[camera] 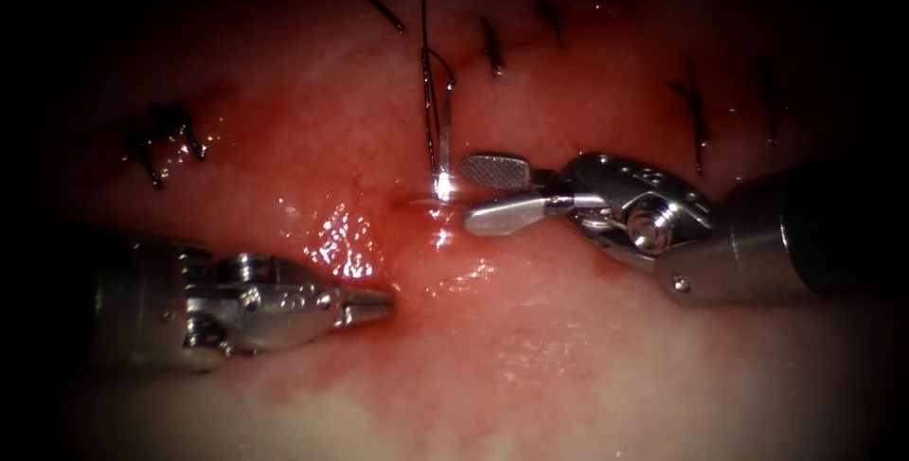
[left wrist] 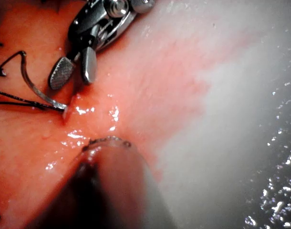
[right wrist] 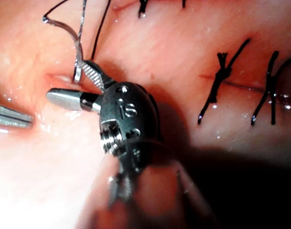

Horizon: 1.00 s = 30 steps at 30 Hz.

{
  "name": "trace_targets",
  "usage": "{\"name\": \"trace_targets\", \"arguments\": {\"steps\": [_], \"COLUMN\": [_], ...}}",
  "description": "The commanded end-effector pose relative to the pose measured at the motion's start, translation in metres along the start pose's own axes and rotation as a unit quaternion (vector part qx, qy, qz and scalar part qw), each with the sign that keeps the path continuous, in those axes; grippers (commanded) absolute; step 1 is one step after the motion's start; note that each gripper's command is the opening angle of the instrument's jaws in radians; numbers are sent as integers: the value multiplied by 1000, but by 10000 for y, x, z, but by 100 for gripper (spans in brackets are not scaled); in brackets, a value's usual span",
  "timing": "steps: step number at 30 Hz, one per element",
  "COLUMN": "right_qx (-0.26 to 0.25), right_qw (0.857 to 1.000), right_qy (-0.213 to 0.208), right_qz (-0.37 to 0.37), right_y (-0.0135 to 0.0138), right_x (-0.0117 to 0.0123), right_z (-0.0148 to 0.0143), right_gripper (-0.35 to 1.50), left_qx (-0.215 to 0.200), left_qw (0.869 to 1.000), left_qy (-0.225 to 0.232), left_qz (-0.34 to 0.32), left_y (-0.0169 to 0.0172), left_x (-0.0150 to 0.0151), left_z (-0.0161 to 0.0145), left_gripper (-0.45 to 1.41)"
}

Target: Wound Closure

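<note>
The right tool stands with its jaws spread apart and holds nothing; its tips are just beside the needle, on the needle's right. The needle is planted in the tissue: one end is buried at the glinting spot where the cut lies open, and the rest of the curve rises free above the surface, away from the endoscope. In the left wrist view the needle shows as a bare arc running down into that same wet spot. The thread runs from the needle's free end away toward the far edge of the field.

The left tool lies nearer the endoscope than the needle and to its left, apart from it, jaws pressed together on nothing.

As to progress, I judge the closure well advanced: tied stitches with cut ends sit to the needle's right, more stitches lie well to its left, and the gap at the needle is what remains.

Around the needle the tissue is wet and glossy with red fluid; further toward the endoscope it turns pale.
</note>
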Motion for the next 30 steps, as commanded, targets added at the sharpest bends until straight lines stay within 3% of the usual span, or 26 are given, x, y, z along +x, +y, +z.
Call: {"name": "trace_targets", "arguments": {"steps": [1,8,14,18,30], "right_qx": [17,-4,1,18,67], "right_qw": [999,992,989,989,987], "right_qy": [-2,-2,-10,-23,-60], "right_qz": [-35,-123,-145,-145,-131], "right_y": [4,21,35,33,-1], "right_x": [-6,10,18,18,9], "right_z": [5,26,33,38,57], "right_gripper": [128,147,147,126,108], "left_qx": [-2,-3,-3,-3,-4], "left_qw": [1000,1000,1000,1000,1000], "left_qy": [0,0,0,0,1], "left_qz": [0,0,0,0,0], "left_y": [10,10,10,10,10], "left_x": [-1,-1,-1,-1,-2], "left_z": [8,7,7,7,8], "left_gripper": [10,10,10,10,9]}}
